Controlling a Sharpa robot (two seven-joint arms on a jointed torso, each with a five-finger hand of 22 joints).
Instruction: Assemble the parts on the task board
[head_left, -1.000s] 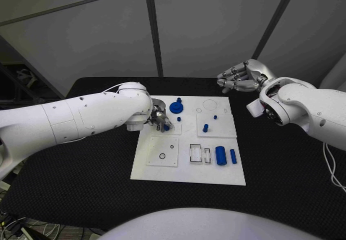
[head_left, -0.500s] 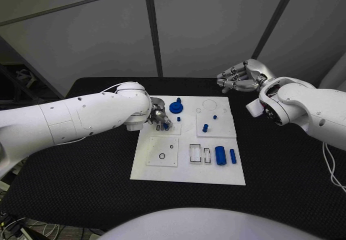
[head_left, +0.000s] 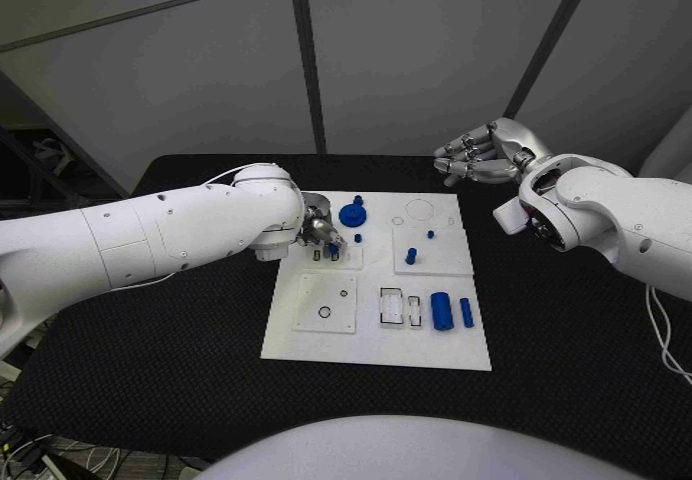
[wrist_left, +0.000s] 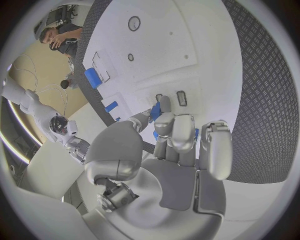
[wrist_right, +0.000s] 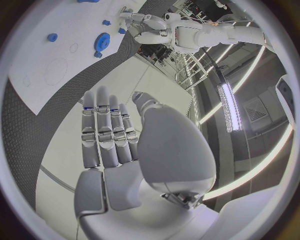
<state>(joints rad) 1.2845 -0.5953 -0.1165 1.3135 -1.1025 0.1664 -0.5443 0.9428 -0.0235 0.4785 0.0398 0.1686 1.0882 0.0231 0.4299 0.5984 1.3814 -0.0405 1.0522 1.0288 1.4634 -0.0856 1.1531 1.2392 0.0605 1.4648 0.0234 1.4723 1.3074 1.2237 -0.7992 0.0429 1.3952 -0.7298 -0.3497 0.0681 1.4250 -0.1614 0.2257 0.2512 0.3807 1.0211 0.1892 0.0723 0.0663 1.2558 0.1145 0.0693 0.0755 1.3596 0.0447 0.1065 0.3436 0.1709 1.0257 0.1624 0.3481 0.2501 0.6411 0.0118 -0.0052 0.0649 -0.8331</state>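
The white task board (head_left: 375, 340) lies in the middle of the black table. My left hand (head_left: 320, 232) hovers over the board's far left module and pinches a small blue part (wrist_left: 155, 111) between thumb and fingers, just above two small slots (wrist_left: 181, 98). A blue gear (head_left: 353, 214) stands right beside that hand. Two blue pegs (head_left: 410, 256) stand in the far right module. A blue cylinder (head_left: 441, 311) and a small blue block (head_left: 466, 311) lie near the board's right edge. My right hand (head_left: 483, 155) hangs open beyond the board's far right corner, holding nothing.
A square module with a black ring (head_left: 327, 312) sits at the board's near left, and rectangular recesses (head_left: 392, 306) lie beside the cylinder. Bare black table (head_left: 577, 330) surrounds the board on all sides. Grey wall panels stand behind the table.
My left hand has shifted slightly over the far left module, still pinching the small blue part. The right hand has not moved.
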